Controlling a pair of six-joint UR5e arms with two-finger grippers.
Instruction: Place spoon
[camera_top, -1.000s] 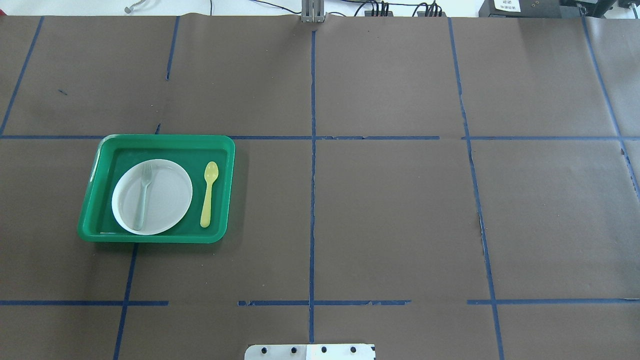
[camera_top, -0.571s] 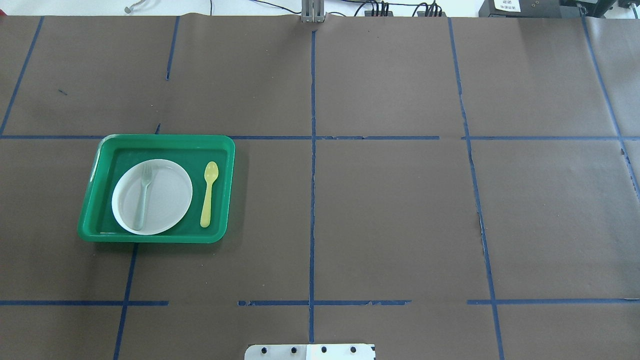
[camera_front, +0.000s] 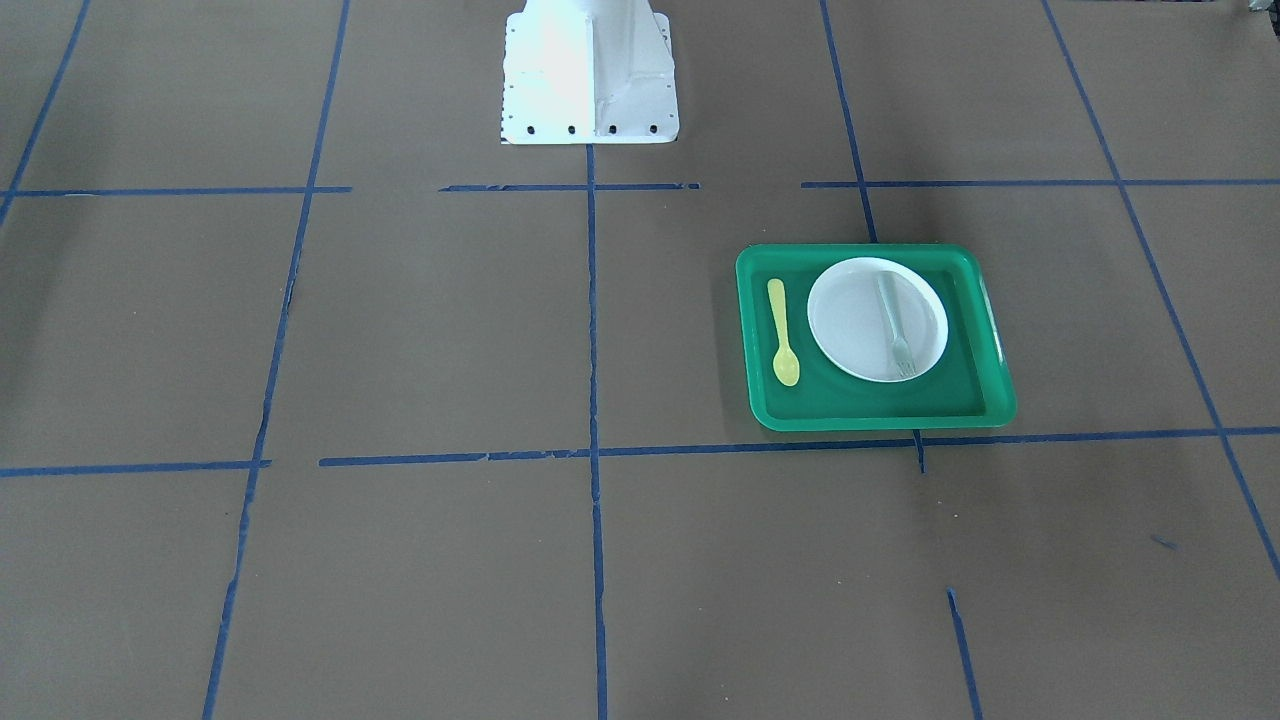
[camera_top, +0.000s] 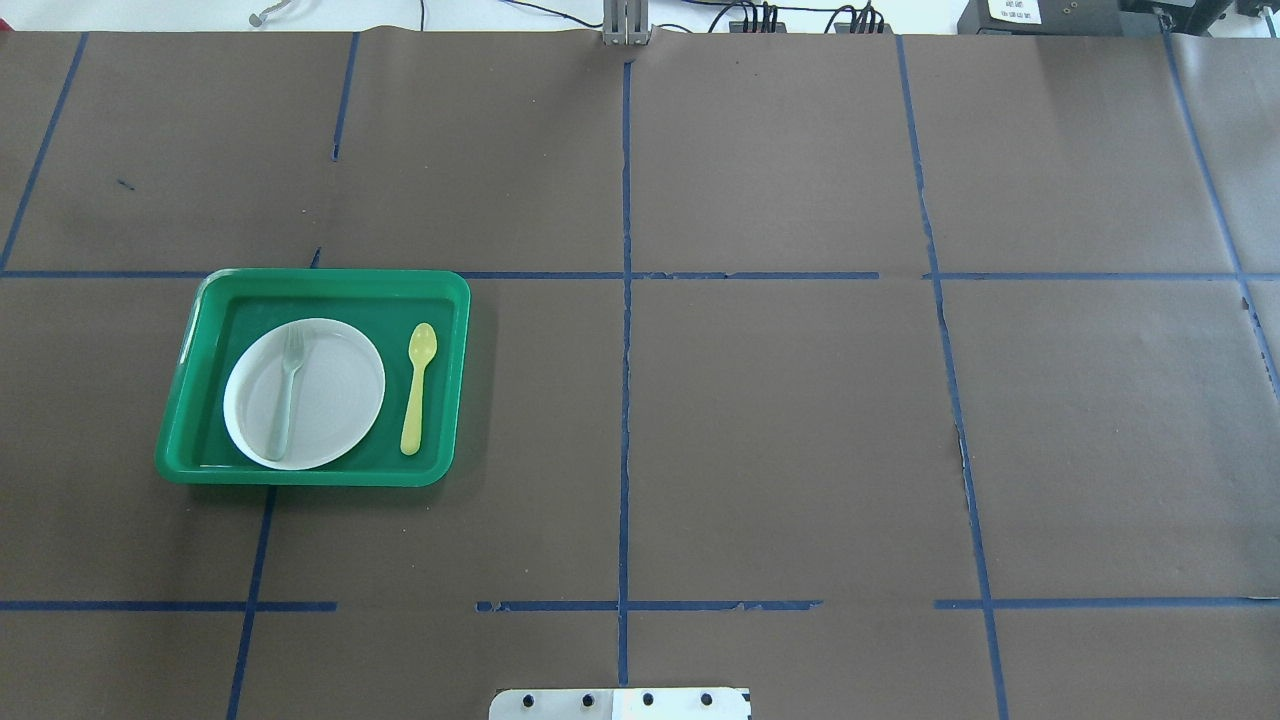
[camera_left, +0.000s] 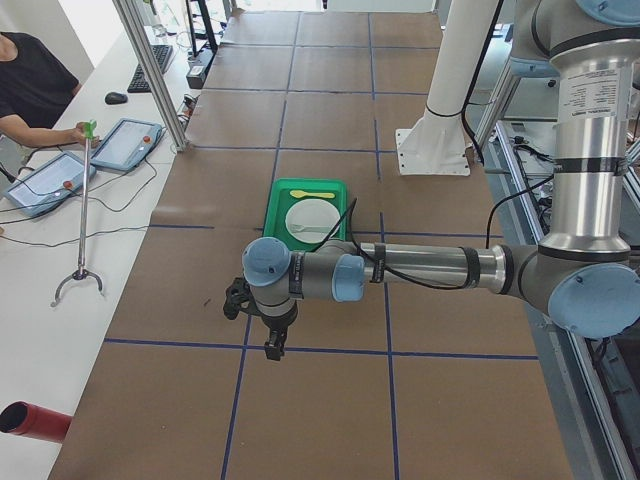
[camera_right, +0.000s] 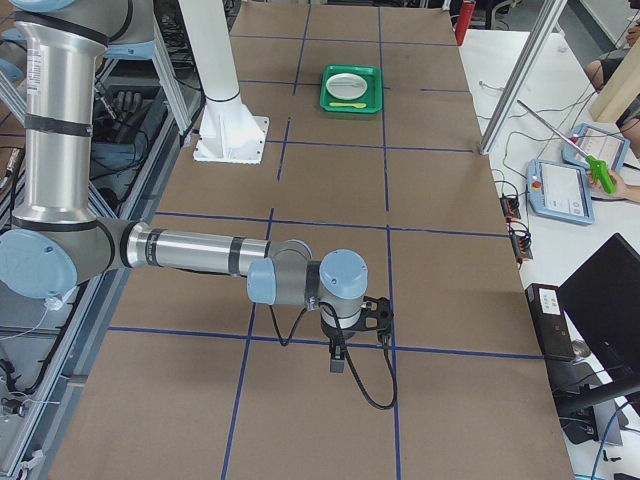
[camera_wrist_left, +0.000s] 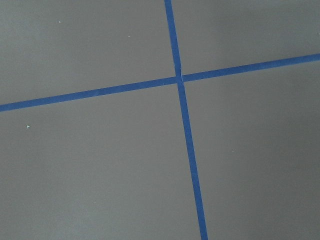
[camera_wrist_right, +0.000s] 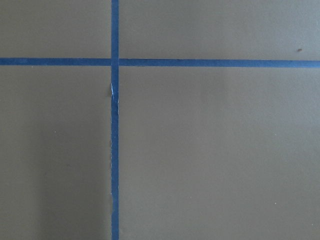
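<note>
The yellow spoon (camera_top: 418, 388) lies flat in the green tray (camera_top: 330, 277), to the right of the white plate (camera_top: 335, 400), with its bowl at the far end. It also shows in the front-facing view (camera_front: 783, 332). A pale grey-green fork (camera_top: 287, 390) lies on the plate. My left gripper (camera_left: 272, 348) shows only in the exterior left view, hanging above the table well away from the tray; I cannot tell whether it is open or shut. My right gripper (camera_right: 337, 363) shows only in the exterior right view, far from the tray; I cannot tell its state either.
The brown table cover carries a grid of blue tape lines. The white robot base mount (camera_front: 590, 70) stands at the table's near middle edge. An operator, tablets (camera_left: 130, 142) and a grabber stick stand at a side bench beyond the table's far edge.
</note>
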